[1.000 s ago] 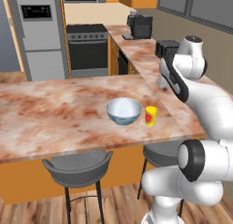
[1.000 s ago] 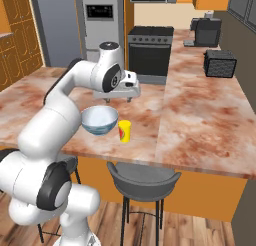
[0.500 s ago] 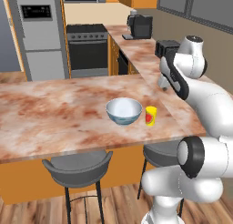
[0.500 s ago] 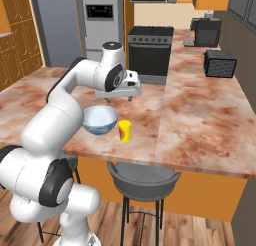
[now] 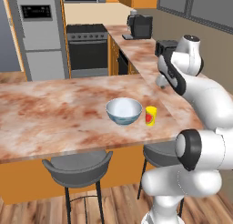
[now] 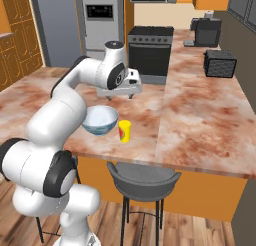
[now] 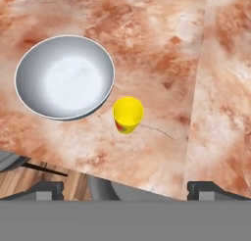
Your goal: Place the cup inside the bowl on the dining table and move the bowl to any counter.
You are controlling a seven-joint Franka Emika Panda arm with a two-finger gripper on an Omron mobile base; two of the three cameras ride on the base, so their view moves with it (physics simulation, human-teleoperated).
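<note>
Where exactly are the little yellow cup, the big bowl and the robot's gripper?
cup (image 7: 128, 112), hand view, on its open rim
bowl (image 5: 124, 110), left base view, on its inside
gripper (image 6: 119, 93), right base view, between its fingertips

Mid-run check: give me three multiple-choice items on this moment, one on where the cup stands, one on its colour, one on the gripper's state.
1. Where is the cup?
A. inside the bowl
B. upright on the dining table beside the bowl
C. on the stove

2. What colour is the cup?
A. yellow with a red mark
B. plain green
C. black

3. How is the gripper?
A. shut on the cup
B. shut on the bowl
C. open, holding nothing

Key: 1 B, the hand view shows it on the dining table clear of the bowl rim. 2 A, the left base view shows the red mark. 3 C, the finger tips stand wide apart above the table.
</note>
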